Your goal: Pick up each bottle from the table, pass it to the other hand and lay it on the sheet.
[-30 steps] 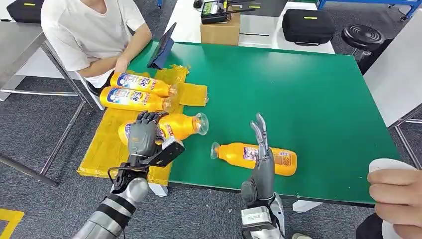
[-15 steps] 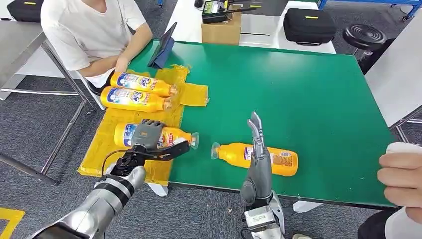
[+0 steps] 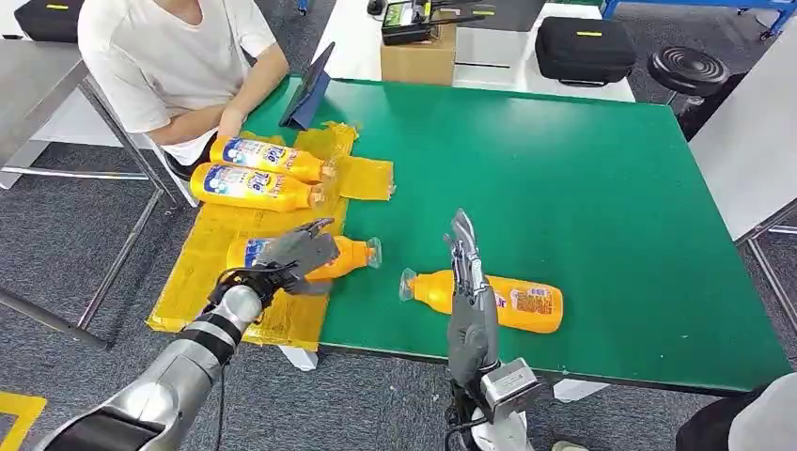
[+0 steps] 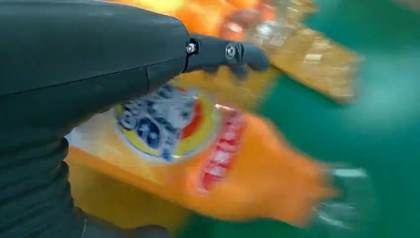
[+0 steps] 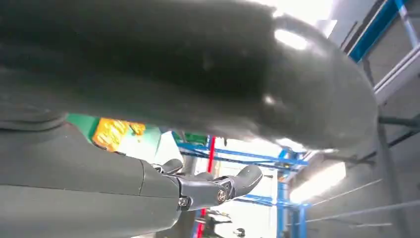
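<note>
The left hand (image 3: 299, 251) has lowered its orange plastic bottle with the clear cap (image 3: 343, 256) onto the near right edge of the crinkled yellow sheet (image 3: 202, 272); its fingers have loosened and look spread above the label, so that bottle seems delivered. The right hand (image 3: 467, 282), empty with fingers straight, has stayed beside the second orange bottle (image 3: 512, 301), lying on the green table (image 3: 583, 169), likely next.

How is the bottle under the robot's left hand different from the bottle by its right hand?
The bottle by the left hand lies on the yellow sheet, cap pointing right; the bottle by the right hand lies on bare green table, cap pointing left. The left-hand bottle is partly covered; the right-hand bottle lies untouched. Both are orange and on their sides.
</note>
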Controlling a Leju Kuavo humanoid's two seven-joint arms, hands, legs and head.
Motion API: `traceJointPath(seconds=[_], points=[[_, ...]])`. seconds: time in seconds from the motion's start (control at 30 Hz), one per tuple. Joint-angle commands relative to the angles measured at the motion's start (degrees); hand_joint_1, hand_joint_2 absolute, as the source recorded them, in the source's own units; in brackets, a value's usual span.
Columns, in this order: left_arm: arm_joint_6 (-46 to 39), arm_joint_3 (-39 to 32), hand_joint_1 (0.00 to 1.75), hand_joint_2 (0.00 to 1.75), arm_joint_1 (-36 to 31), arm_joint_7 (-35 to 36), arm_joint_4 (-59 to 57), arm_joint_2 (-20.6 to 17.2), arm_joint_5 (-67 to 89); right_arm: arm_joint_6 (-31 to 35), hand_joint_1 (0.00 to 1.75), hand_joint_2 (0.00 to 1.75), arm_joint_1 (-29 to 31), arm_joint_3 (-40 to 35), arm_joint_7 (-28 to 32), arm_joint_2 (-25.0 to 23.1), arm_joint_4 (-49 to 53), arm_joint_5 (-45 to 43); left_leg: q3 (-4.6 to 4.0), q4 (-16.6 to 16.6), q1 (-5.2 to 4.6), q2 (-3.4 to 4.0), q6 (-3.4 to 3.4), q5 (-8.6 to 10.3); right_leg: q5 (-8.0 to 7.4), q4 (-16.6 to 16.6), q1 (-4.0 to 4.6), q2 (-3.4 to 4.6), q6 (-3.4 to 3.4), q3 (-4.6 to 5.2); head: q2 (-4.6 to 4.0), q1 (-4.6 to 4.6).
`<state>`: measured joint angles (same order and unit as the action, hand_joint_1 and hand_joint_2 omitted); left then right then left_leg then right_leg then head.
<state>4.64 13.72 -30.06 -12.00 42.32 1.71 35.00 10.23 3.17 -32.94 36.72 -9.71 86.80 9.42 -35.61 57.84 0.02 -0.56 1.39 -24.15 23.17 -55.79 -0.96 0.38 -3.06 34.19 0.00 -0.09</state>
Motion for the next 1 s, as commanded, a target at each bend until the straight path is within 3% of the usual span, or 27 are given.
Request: traceJointPath(seconds=[0.03, 0.23, 0.57, 0.63, 0.67, 0.73, 0.83, 0.9, 1.0], points=[[1.7, -3.6, 0.00, 1.75, 6.8, -3.3, 13.0, 1.2, -16.6, -0.4, 0.00, 0.00, 0.8, 1.0, 0.0, -0.5, -6.0, -1.1, 0.42, 0.0, 0.06, 0.14, -0.10, -0.20, 0.16, 0.1, 0.08, 0.05, 0.16, -0.40, 0.00, 0.02], [-5.0, -3.1, 0.00, 1.75, 12.0, -8.2, 25.6, 2.1, -26.8, 3.4, 0.00, 0.00, 1.3, 0.4, 0.0, 0.5, -7.9, 1.4, 0.08, 0.0, 0.03, 0.07, -0.05, -0.07, 0.04, 0.1, 0.04, 0.03, 0.07, -0.04, 0.00, 0.00], [-5.2, -2.6, 0.00, 1.75, 12.4, -7.7, 26.2, 1.7, -27.1, 3.5, 0.00, 0.00, 1.4, 0.4, 0.1, 0.5, -8.1, 1.3, 0.21, 0.0, 0.05, 0.04, -0.07, -0.10, 0.09, 0.1, 0.07, -0.01, 0.12, -0.19, 0.00, 0.02], [-5.0, -4.4, 0.00, 1.75, 12.8, -10.3, 27.1, 3.1, -32.7, 10.5, 0.00, 0.00, 2.1, -0.8, 0.5, 1.7, -8.9, 9.5, 0.27, 0.0, 0.05, 0.06, -0.08, -0.13, 0.11, 0.1, 0.07, -0.01, 0.13, -0.24, 0.00, 0.02], [-6.3, -6.0, 0.00, 1.75, 14.2, -13.8, 30.5, 4.6, -36.3, 16.3, 0.00, 1.75, 3.3, -1.6, -2.4, 3.6, -11.4, 18.2, 0.10, 0.0, 0.03, 0.03, -0.05, -0.06, 0.04, 0.1, 0.04, 0.00, 0.07, -0.07, -0.02, 0.00], [-7.6, -7.9, 0.00, 1.75, 19.3, -15.5, 41.1, 6.7, -44.0, 23.1, 0.00, 1.75, 6.7, -2.7, -14.2, 7.9, -19.6, 37.5, 0.40, -0.1, 0.07, 0.10, -0.07, -0.18, 0.13, 0.1, 0.10, 0.02, 0.14, -0.39, 0.00, 0.00], [-8.2, -8.5, 0.00, 1.75, 25.6, -14.9, 53.2, 7.8, -49.6, 22.5, 0.00, 1.75, 9.7, 0.8, -24.3, 10.8, -30.3, 47.8, 0.53, -0.1, 0.08, 0.36, -0.01, -0.26, 0.09, 0.3, 0.11, 0.25, 0.08, -0.52, 0.00, 0.00], [-7.8, -8.2, 0.00, 1.75, 28.7, -14.8, 58.3, 7.9, -51.1, 22.4, 0.00, 1.75, 11.5, 5.9, -25.5, 12.0, -37.6, 48.8, 0.48, -0.1, 0.04, 0.34, -0.01, -0.22, 0.08, 0.2, 0.06, 0.20, 0.07, -0.45, 0.00, 0.00], [-8.2, -7.5, 0.00, 1.75, 30.0, -15.7, 60.5, 7.5, -51.0, 21.5, 0.00, 1.75, 12.0, 8.5, -24.8, 13.5, -40.7, 47.0, 0.34, 0.0, 0.01, -0.12, -0.03, -0.16, 0.14, 0.2, 0.05, -0.14, 0.08, -0.43, 0.00, -0.02]])
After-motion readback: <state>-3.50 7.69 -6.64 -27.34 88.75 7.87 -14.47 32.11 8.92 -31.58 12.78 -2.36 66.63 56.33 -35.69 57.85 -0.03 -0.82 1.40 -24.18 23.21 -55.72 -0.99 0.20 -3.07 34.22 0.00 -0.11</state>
